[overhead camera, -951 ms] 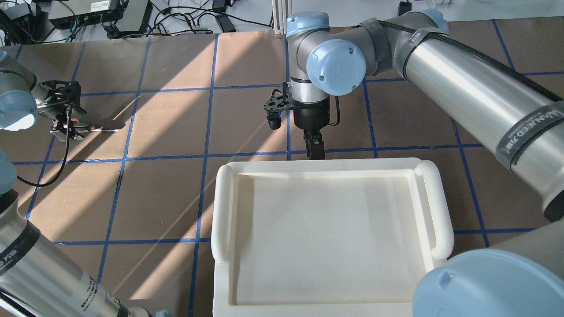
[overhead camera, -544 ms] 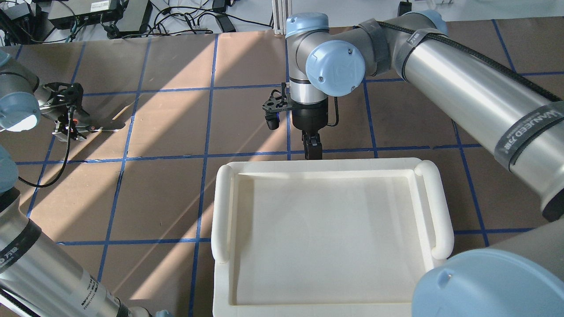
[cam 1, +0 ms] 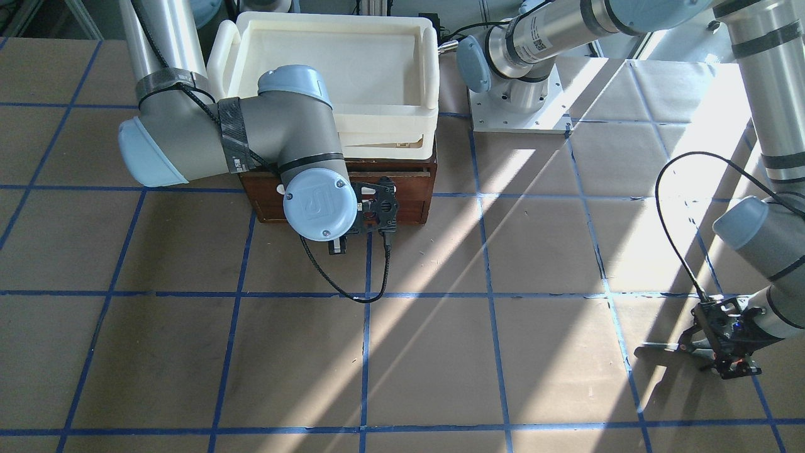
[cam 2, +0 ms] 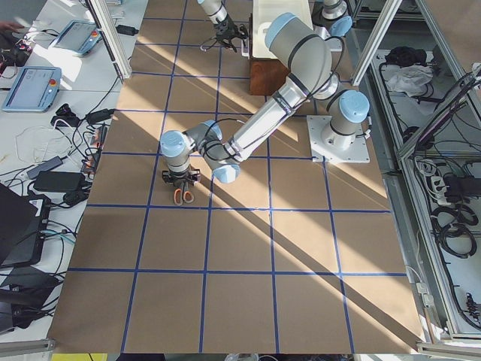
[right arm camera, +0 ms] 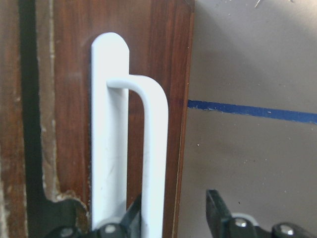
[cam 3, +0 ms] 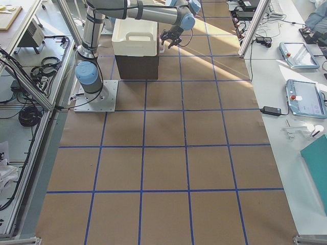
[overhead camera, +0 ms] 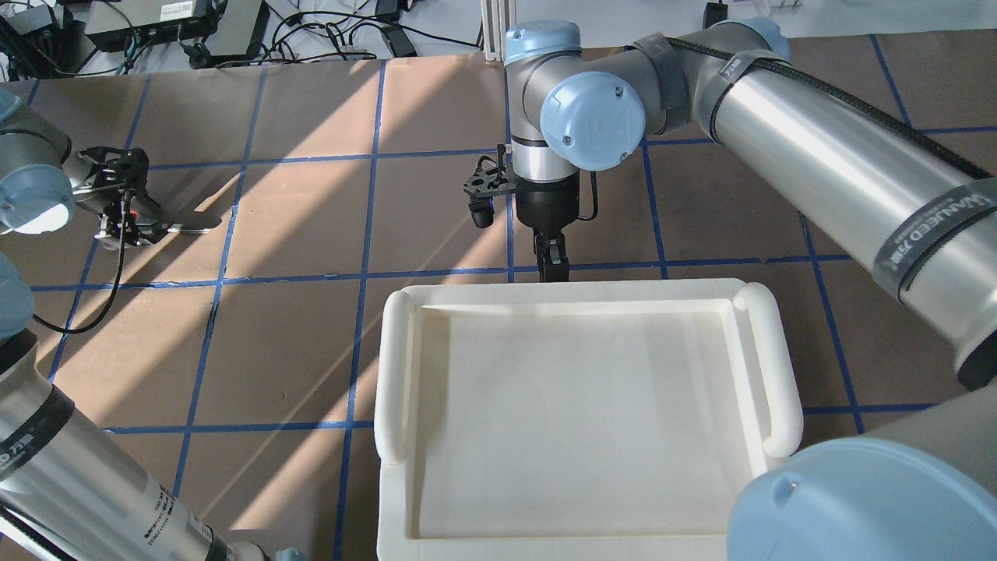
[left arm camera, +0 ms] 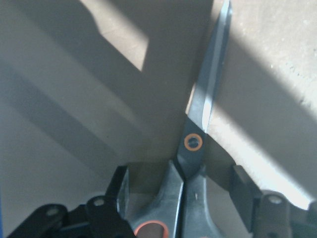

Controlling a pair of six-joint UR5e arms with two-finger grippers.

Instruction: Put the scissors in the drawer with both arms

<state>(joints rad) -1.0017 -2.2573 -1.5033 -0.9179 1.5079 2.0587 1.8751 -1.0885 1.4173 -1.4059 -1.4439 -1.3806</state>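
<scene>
Dark-bladed scissors (left arm camera: 194,144), blades together, orange pivot ring, grey orange-lined handles.

In the overhead view, right edge, a black strap (overhead camera: 935,227) round the right arm (overhead camera: 818,156) reads "WANJEED" in white, then Chinese characters. At lower left, the left arm (overhead camera: 86,483) carries a black strap (overhead camera: 167,516), its white print partly cut off, and a white sticker, its print too small to read. In the front-facing view, a blue joint cap (cam 1: 317,204) bears an embossed "UR" logo.

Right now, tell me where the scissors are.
The scissors lie flat on the table at the overhead view's far left, handles between the left gripper's open fingers, far from the drawer.
</scene>
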